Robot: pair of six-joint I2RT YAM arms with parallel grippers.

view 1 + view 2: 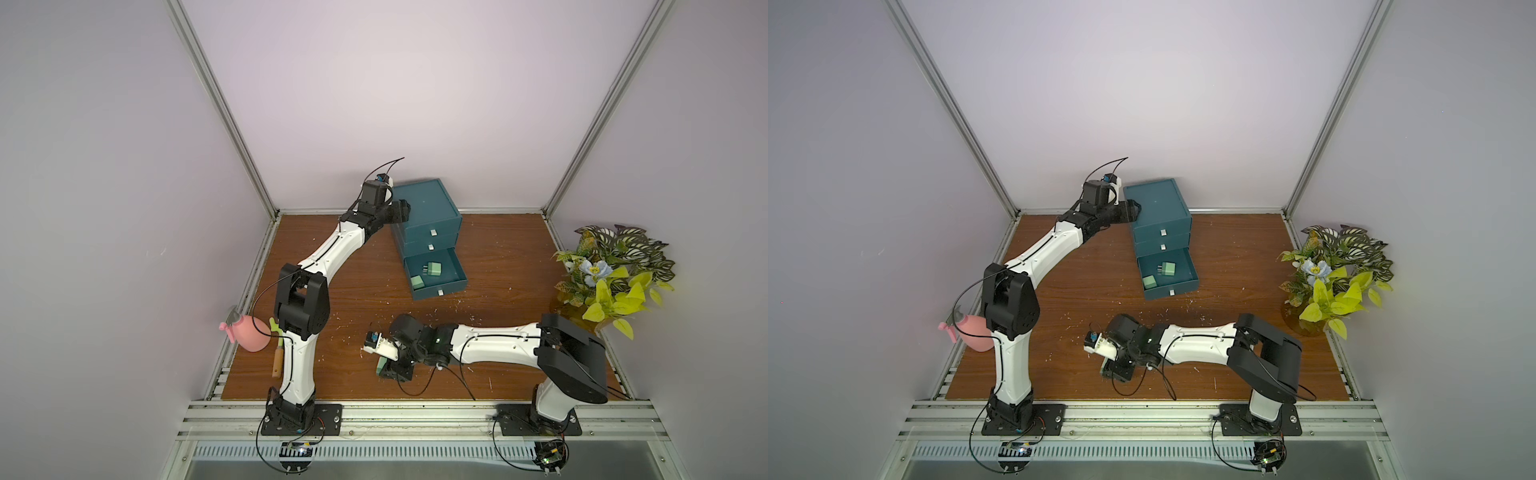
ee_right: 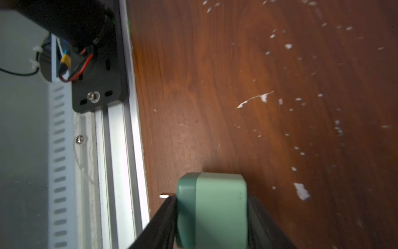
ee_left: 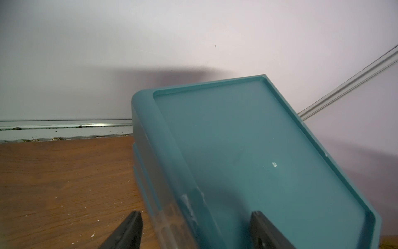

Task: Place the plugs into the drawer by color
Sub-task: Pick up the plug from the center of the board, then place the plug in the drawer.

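Item under inspection: a mint green plug (image 2: 215,204), seated between the fingers of the right claw (image 1: 384,369), which is closed on two opposite sides of it. The prongs point toward the front rail (image 2: 120,172). Whether the plug is clear of the table (image 1: 498,266) cannot be told. It sits near the table's front edge, at 7 o'clock from the open bottom drawer (image 1: 440,291). That drawer holds a centre plug (image 1: 435,267) and a corner plug (image 1: 417,283), both green and both toward its 9 o'clock half. The two drawers above are closed, and no other plug shows on the table. Assessment: the pick-up is in hand, and this appears to be the third green one. The next move calls for a lift, a carry toward 1 o'clock, a pass over the drawer's front wall from above, and a release over the bare floor on its 3 o'clock side. The route is bare wood with white flecks only. The closed drawers overhang the far end, so entry is best made near the front wall. The left claw (image 1: 402,211) stands at the 9 o'clock top edge of the cabinet (image 1: 424,203), jaws apart astride it; no firm clamp is evident. A pink watering can (image 1: 249,334) and a wooden-handled tool (image 1: 277,357) at 9 o'clock, and a plant (image 1: 611,274) at 3 o'clock, lie well apart from the route.
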